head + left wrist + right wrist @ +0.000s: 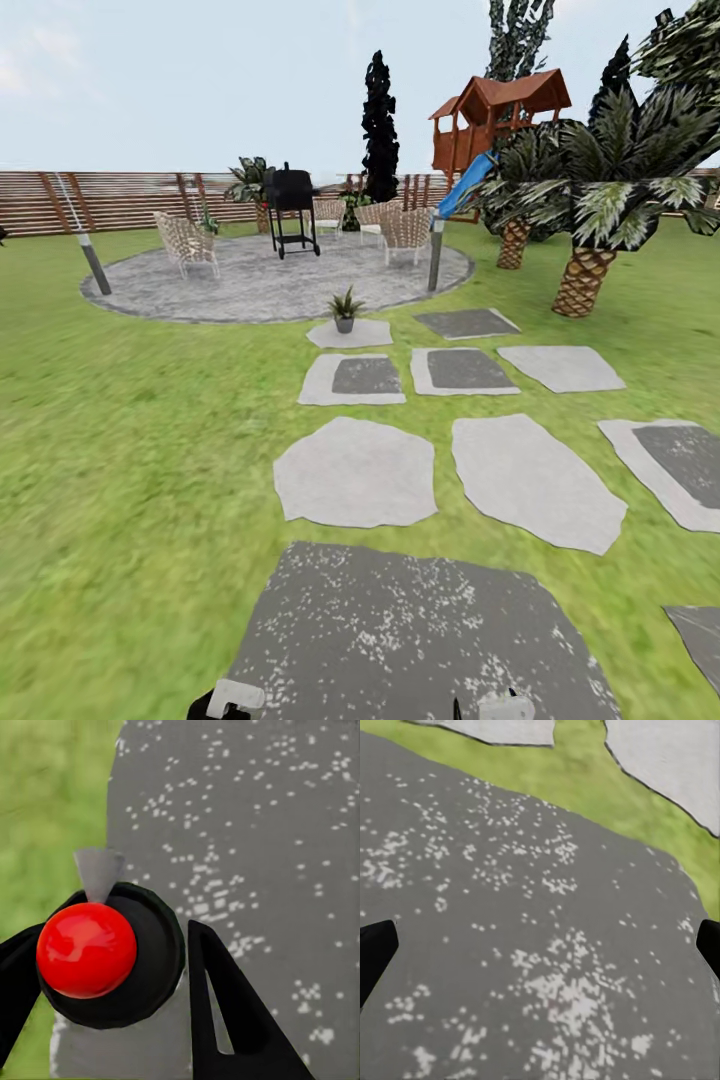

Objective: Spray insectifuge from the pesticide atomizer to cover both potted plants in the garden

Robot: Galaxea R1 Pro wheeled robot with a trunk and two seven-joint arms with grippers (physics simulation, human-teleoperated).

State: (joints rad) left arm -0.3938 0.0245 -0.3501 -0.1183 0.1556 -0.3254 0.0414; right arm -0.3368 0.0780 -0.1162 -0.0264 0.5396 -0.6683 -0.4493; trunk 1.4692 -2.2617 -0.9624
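In the head view a small spiky green potted plant in a grey pot (345, 309) stands on a pale stepping stone mid-frame, just before the round grey paved patio (270, 285). The left wrist view shows the left gripper (112, 979) with black fingers flanking a black round-bodied object with a glossy red ball (86, 950), seemingly held; whether it is the atomizer I cannot tell. The right wrist view has the right gripper (540, 945) spread wide over speckled dark paving, so the step looks like travel, and next calls for driving toward the plant.
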